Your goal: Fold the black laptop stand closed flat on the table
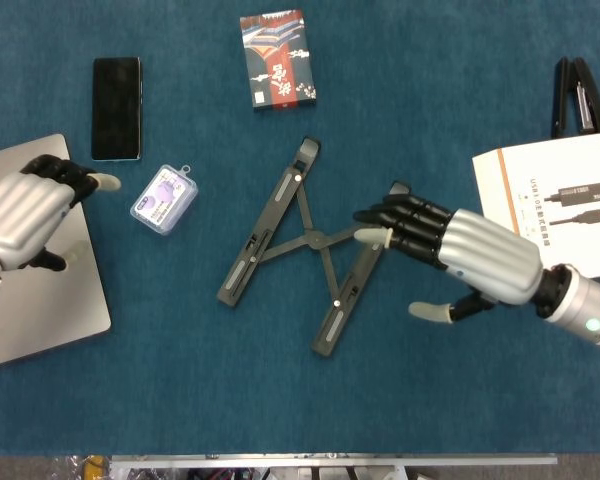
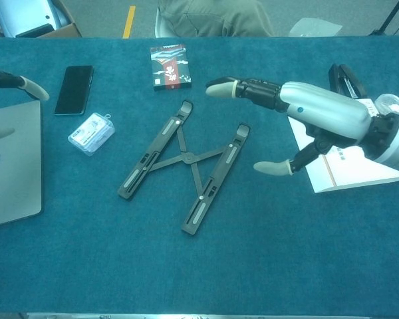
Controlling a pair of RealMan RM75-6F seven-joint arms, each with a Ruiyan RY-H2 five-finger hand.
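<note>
The black laptop stand (image 1: 298, 247) (image 2: 184, 165) lies flat on the blue table, its two long bars spread apart and joined by crossed links. My right hand (image 1: 458, 255) (image 2: 306, 119) hovers open just right of the stand's right bar, fingers stretched toward the bar's far end, holding nothing. In the chest view its fingertips (image 2: 219, 88) are above the table, clear of the stand. My left hand (image 1: 25, 210) is at the far left over the silver laptop (image 1: 30, 300), fingers apart and empty; the chest view shows only its fingertips (image 2: 26, 84).
A black phone (image 1: 116, 108), a small clear plastic case (image 1: 164, 199) and a patterned card box (image 1: 278, 58) lie beyond and left of the stand. A white box (image 1: 560, 195) and a black clip (image 1: 574, 95) sit at the right.
</note>
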